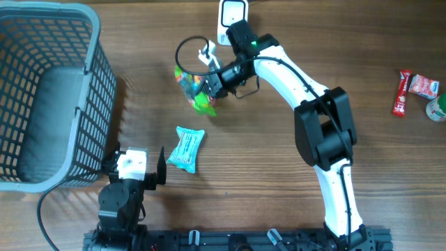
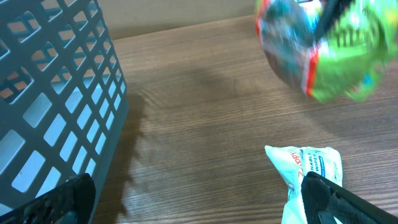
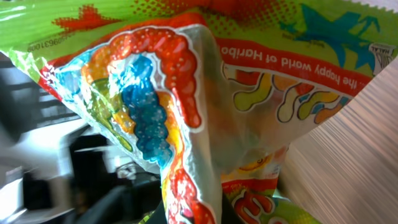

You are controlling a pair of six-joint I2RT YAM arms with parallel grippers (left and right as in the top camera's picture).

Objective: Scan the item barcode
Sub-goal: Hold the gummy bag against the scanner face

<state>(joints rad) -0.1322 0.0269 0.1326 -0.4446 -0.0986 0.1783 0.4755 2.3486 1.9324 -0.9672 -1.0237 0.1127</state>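
My right gripper [image 1: 213,81] is shut on a colourful gummy candy bag [image 1: 194,89], which hangs above the table just below a white scanner [image 1: 232,15] at the far edge. In the right wrist view the candy bag [image 3: 186,93] fills the frame, pinched at the bottom by that gripper [image 3: 229,210]; no barcode shows clearly. The same bag [image 2: 323,50] appears blurred at the top right of the left wrist view. My left gripper [image 1: 136,169] rests open at the near left with nothing between its fingers [image 2: 69,198], beside a pale blue wipes pack [image 1: 187,148].
A grey mesh basket [image 1: 104,77] stands at the left, close to my left gripper. A black cable loops next to the scanner. At the far right lie a red stick pack [image 1: 403,92], a small red-and-white packet [image 1: 423,85] and a green-and-white item [image 1: 437,108].
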